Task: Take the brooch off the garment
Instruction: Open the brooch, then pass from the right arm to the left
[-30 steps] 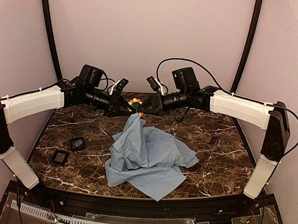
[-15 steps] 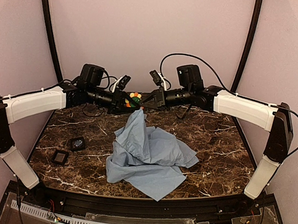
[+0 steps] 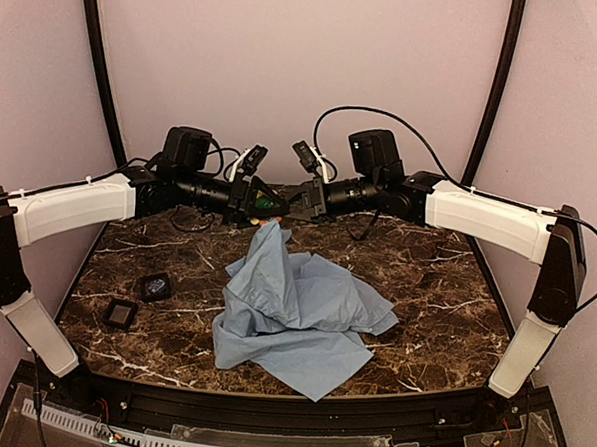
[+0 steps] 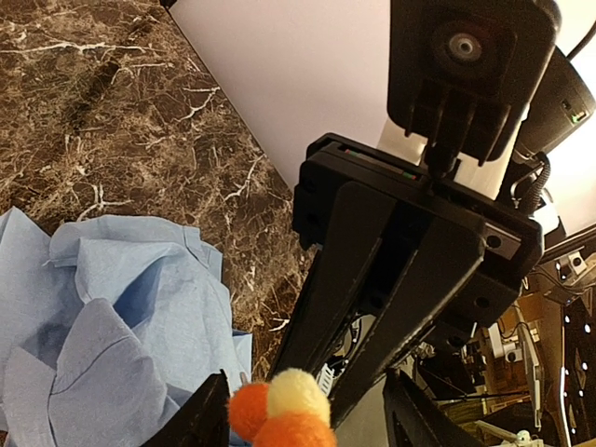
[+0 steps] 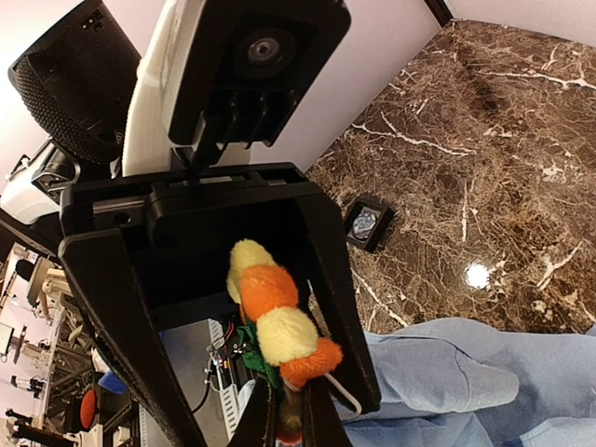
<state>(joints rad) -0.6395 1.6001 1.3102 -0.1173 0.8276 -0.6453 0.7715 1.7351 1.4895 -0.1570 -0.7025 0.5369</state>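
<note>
The left gripper (image 4: 307, 414) has just let go: a second ago it was pinched shut at the brooch, and now its fingers (image 4: 209, 421) stand well apart, one on either side of the flower with clear gaps in its own wrist view. The right gripper (image 5: 289, 421) has done the opposite, closing from partly open to a tight pinch on the underside of the brooch (image 5: 275, 321), so the orange and yellow petals stand up above its fingertips. The hold on the brooch has therefore passed from the left arm to the right. Both grippers meet nose to nose in the air over the middle of the table's (image 3: 426, 280) far edge, and the brooch sits between them there. The garment (image 3: 294, 308) lies crumpled at the centre of the table, with one peak of cloth rising towards the grippers just beneath the brooch. In the right wrist view the brooch looks apart from the blue cloth lying below it, but from above it is not possible to tell whether the pin is fully clear of that peak. If it is free, the removal is all but done, and what is left is for the right arm to carry the brooch off.
</note>
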